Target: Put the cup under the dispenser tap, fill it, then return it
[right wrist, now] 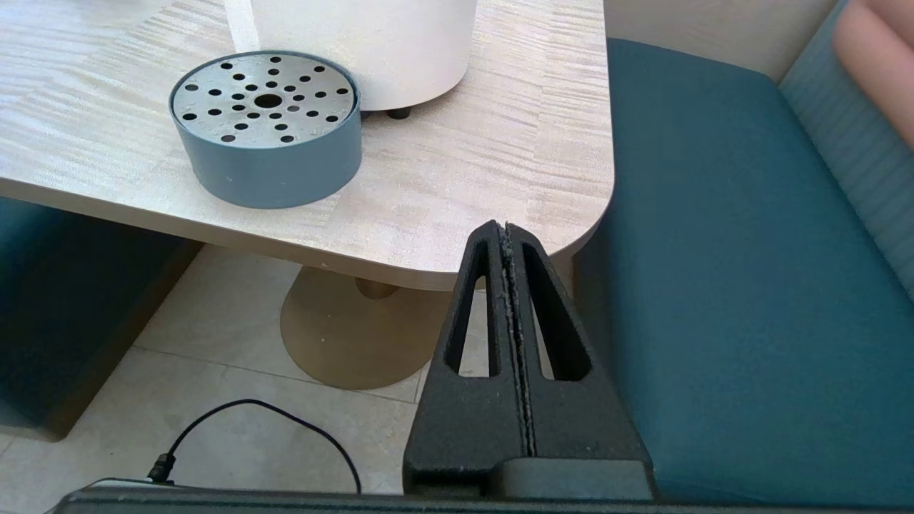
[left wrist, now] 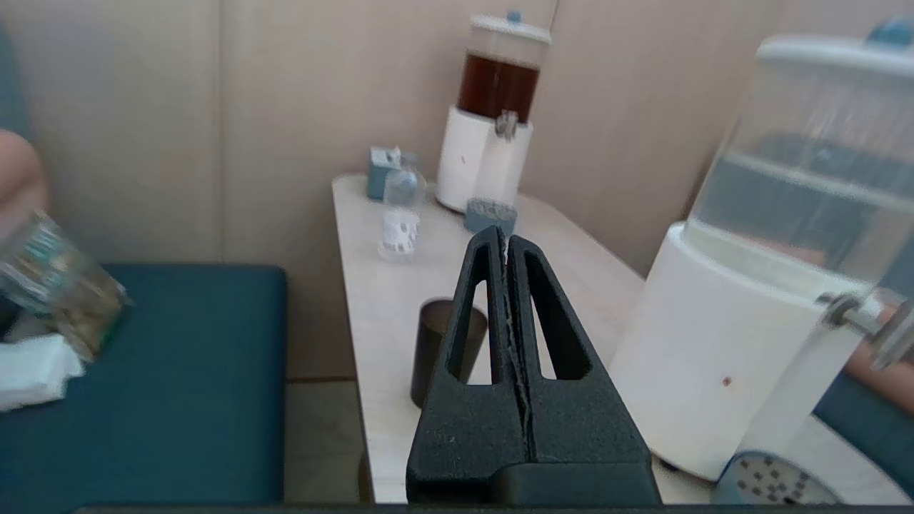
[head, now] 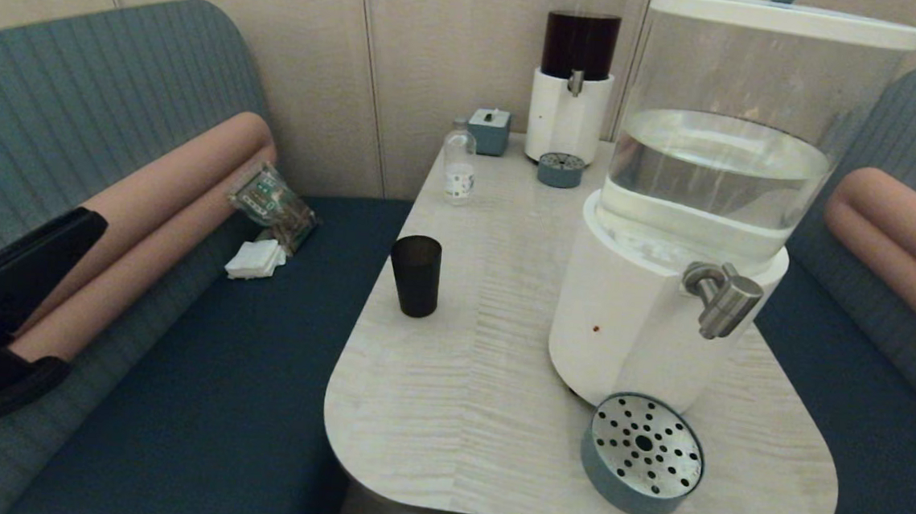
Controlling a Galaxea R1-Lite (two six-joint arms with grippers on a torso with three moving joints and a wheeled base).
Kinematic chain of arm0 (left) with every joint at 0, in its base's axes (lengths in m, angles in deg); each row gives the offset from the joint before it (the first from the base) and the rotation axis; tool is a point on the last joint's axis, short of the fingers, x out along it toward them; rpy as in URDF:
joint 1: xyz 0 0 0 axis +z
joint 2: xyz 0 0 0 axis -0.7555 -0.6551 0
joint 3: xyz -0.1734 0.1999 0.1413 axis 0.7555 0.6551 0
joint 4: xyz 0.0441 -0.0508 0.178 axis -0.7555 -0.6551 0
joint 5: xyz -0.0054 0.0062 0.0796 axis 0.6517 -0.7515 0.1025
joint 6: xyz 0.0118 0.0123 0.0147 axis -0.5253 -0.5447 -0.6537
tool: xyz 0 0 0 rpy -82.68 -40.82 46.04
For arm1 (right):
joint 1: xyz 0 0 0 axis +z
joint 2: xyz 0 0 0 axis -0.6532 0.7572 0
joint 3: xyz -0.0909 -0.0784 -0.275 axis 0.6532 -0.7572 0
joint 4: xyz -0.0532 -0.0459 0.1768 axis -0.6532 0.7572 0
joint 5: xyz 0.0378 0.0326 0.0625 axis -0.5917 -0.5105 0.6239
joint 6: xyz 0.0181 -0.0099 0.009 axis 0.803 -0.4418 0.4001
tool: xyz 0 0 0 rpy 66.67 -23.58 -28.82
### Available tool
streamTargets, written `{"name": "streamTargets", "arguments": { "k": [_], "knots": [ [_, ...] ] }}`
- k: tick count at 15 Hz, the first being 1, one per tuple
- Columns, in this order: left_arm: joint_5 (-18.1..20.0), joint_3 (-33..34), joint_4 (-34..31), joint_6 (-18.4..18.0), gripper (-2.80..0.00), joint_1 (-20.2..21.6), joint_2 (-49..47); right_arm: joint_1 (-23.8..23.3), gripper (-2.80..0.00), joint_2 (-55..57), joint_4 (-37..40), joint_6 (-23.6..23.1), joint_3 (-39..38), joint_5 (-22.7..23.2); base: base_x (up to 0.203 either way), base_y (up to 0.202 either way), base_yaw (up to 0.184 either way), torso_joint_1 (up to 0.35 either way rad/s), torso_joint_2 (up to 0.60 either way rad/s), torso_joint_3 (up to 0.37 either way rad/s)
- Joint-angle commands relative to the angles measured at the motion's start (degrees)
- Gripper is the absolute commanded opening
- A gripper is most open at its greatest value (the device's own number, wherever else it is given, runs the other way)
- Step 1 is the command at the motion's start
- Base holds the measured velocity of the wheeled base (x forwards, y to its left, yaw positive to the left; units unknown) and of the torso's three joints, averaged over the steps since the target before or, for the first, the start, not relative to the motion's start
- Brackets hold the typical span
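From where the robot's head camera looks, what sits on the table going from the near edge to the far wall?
Drip tray → big water dispenser → black cup → small clear bottle → small drip tray → blue-grey box.

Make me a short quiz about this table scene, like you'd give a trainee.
1. True or false: the black cup already stands under the big dispenser's tap.
2. What sits on the table below that tap? A) round drip tray B) small bottle C) napkins
3. Fill in: the left hand has its fingers pressed ____.

Key:
1. False; the cup stands apart, near the table's left edge.
2. A
3. together, holding nothing.
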Motion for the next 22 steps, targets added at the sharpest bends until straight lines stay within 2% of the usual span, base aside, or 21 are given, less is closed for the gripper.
{"name": "streamTargets", "arguments": {
  "k": [1,3,5,7,10,12,15,19,22],
  "knots": [
    [-1.1,-2.8,-10.2,-0.1,-2.80,0.1,12.2,0.0,-2.80,-0.1,0.0,0.0,-0.1,0.0,0.000,0.000,0.000,0.000,0.00,0.000],
    [-3.3,-6.9,-21.9,-0.8,-2.80,0.7,20.3,0.0,-2.80,-0.1,0.0,0.0,-0.1,0.0,0.000,0.000,0.000,0.000,0.00,0.000],
    [-4.4,-9.9,-29.8,-1.2,-2.80,4.1,27.0,0.0,-2.80,-0.1,0.0,0.0,-0.1,0.0,0.000,0.000,0.000,0.000,0.00,0.000],
    [-4.7,-10.9,-33.5,-1.4,-2.80,6.7,31.8,0.0,-2.80,0.0,0.0,0.0,-0.1,0.0,0.000,0.000,0.000,0.000,0.00,0.000],
    [-4.6,-11.6,-38.7,-2.3,-2.80,7.3,37.5,0.0,-2.80,-0.1,0.0,0.0,-0.1,0.0,0.000,0.000,0.000,0.000,0.00,0.000],
    [-4.6,-13.0,-43.3,-5.3,-2.80,8.1,42.1,0.0,-2.80,-0.1,0.0,0.0,-0.1,0.0,0.000,0.000,0.000,0.000,0.00,0.000],
    [-4.6,-14.9,-52.6,-7.5,-2.80,8.8,49.0,0.0,-2.80,0.0,0.0,0.0,-0.1,0.0,0.000,0.000,0.000,0.000,0.00,0.000],
    [-5.3,-14.0,-64.7,-15.4,-2.80,9.5,59.8,0.0,-2.80,-0.1,0.0,0.0,-0.1,0.0,0.000,0.000,0.000,0.000,0.00,0.000],
    [-5.7,-8.5,-64.0,-16.3,-2.80,9.6,59.9,0.0,-2.80,-0.1,0.0,0.0,0.0,0.0,0.000,0.000,0.000,0.000,0.00,0.000]
  ]
}}
